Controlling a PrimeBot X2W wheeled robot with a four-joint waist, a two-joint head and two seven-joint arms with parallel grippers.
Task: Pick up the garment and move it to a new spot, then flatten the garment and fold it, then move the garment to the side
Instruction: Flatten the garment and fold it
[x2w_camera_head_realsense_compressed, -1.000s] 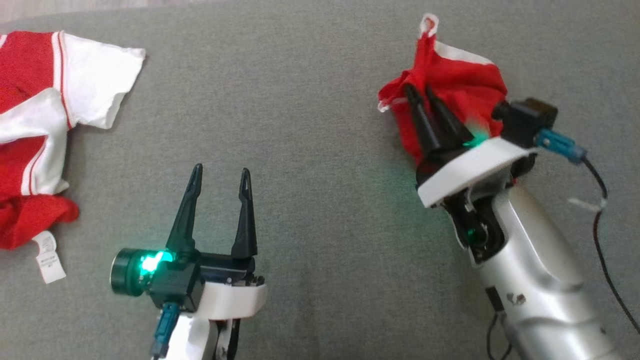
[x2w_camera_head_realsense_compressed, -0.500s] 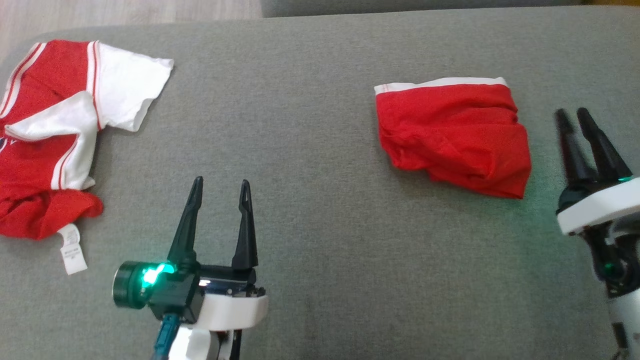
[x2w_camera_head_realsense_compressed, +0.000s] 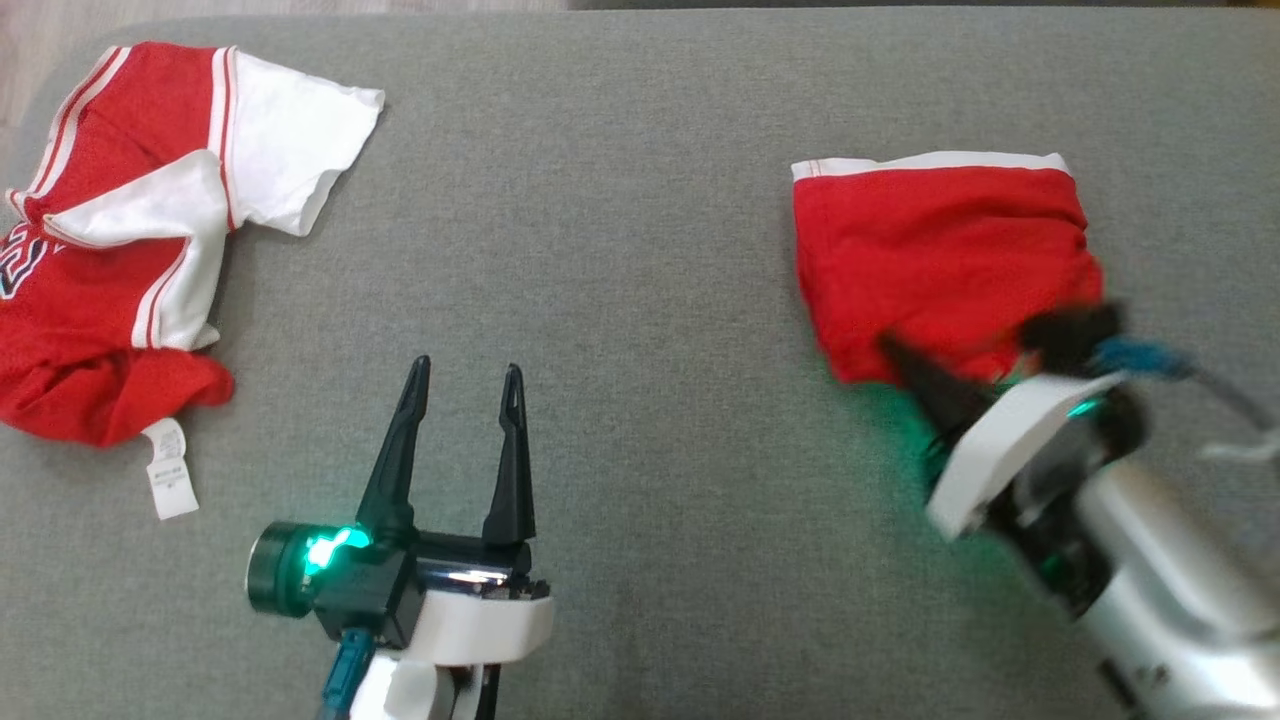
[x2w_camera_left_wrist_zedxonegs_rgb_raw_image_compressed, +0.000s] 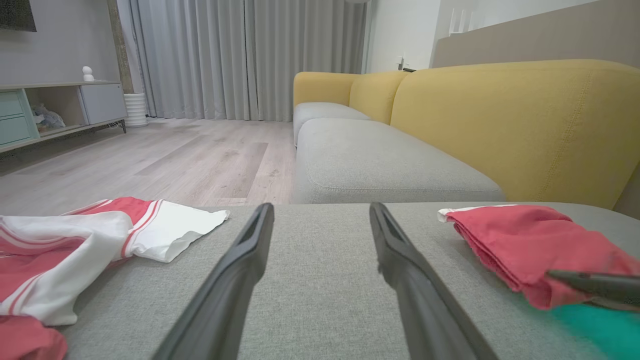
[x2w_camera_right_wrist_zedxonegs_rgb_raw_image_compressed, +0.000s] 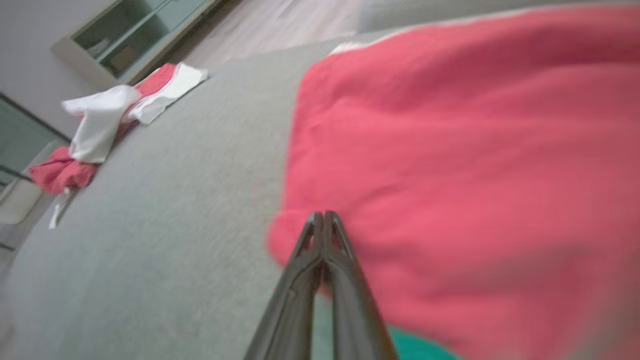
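- the red garment (x2w_camera_head_realsense_compressed: 940, 250) lay on the right side of the grey cushion (x2w_camera_head_realsense_compressed: 620, 250). it was folded, with a thin white band along its far edge.
- the right gripper (x2w_camera_head_realsense_compressed: 895, 350) was at the near edge of the red garment, by its lower left corner. it looked blurry in the head view.
- in the right wrist view, the right gripper (x2w_camera_right_wrist_zedxonegs_rgb_raw_image_compressed: 324, 215) had its two dark fingers pressed tight together. the tips sat over the corner of the red garment (x2w_camera_right_wrist_zedxonegs_rgb_raw_image_compressed: 475, 175). i could not tell if any cloth was pinched between them.
- a green glow fell on the grey cushion right beside that gripper.
- the left gripper (x2w_camera_head_realsense_compressed: 466, 365) was low in the middle of the head view, above bare grey cushion. its fingers stood wide apart and held nothing.
- in the left wrist view, the left gripper (x2w_camera_left_wrist_zedxonegs_rgb_raw_image_compressed: 321, 207) pointed across the cushion, and the red garment (x2w_camera_left_wrist_zedxonegs_rgb_raw_image_compressed: 525, 245) was off to its right.
- a red and white shirt (x2w_camera_head_realsense_compressed: 150, 220) lay crumpled at the far left of the cushion, well apart from the red garment. a white tag (x2w_camera_head_realsense_compressed: 168, 480) stuck out at its near end.
- a yellow sofa (x2w_camera_left_wrist_zedxonegs_rgb_raw_image_compressed: 500, 120) stood behind the cushion.
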